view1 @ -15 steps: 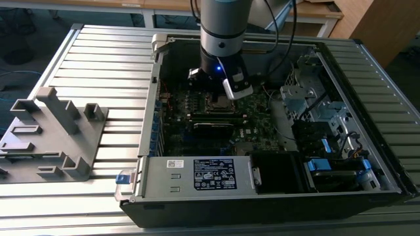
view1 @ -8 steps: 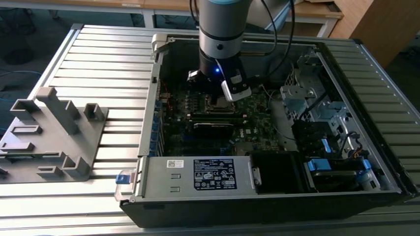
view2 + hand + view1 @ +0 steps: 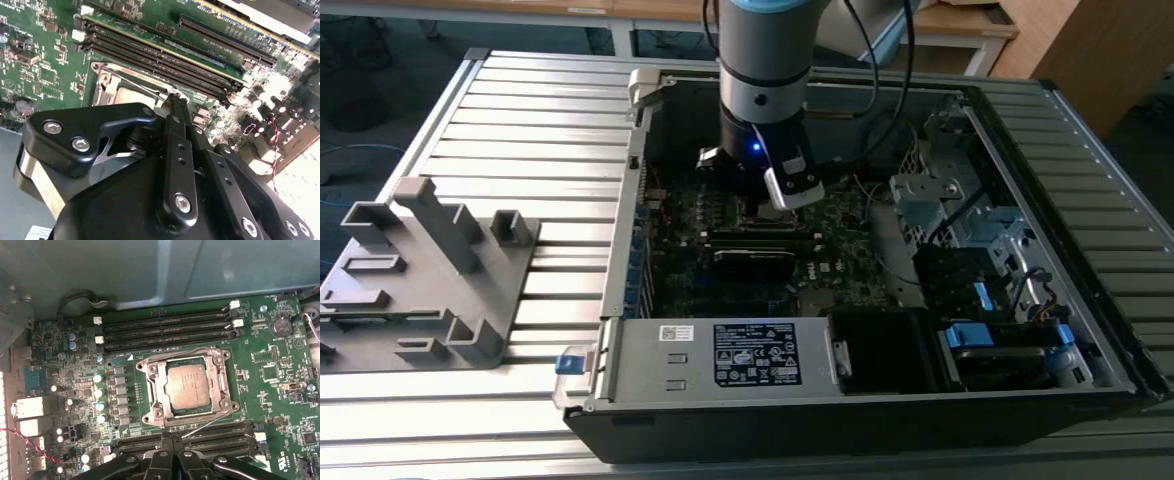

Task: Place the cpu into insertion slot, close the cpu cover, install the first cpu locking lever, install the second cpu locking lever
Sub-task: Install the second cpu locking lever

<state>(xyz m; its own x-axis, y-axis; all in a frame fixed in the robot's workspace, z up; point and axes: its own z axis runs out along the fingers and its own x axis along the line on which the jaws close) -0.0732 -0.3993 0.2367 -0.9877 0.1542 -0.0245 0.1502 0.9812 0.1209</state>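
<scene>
A robot arm is reaching down into an open desktop computer case (image 3: 627, 340) lying on its side on a slatted metal table (image 3: 520, 120). In the exterior view, the gripper (image 3: 781, 195) is hanging low over the dark green motherboard (image 3: 841, 250), near the middle of the case.

In the first wrist view, the cpu (image 3: 188, 385) is sitting flat inside the insertion slot (image 3: 150, 390), its dull silver top facing up. The cpu cover (image 3: 223, 390), a thin silver frame with a square cut-out, is lying down around the chip, so placing the chip and closing the cover both look done. A thin wire locking lever (image 3: 205, 426) is slanting loosely away from one side of the socket toward the memory slots (image 3: 165, 325), and it does not look latched; a second wire runs along the opposite side, and whether it is hooked I cannot tell. The lever steps seem to be what remains.

The gripper's black fingers (image 3: 172, 440) are pressed together with no gap between them and nothing held, their tips just beside the socket edge near that loose lever. In the second wrist view, the same narrow fingers (image 3: 177, 130) are pointing at the socket's corner.
</scene>
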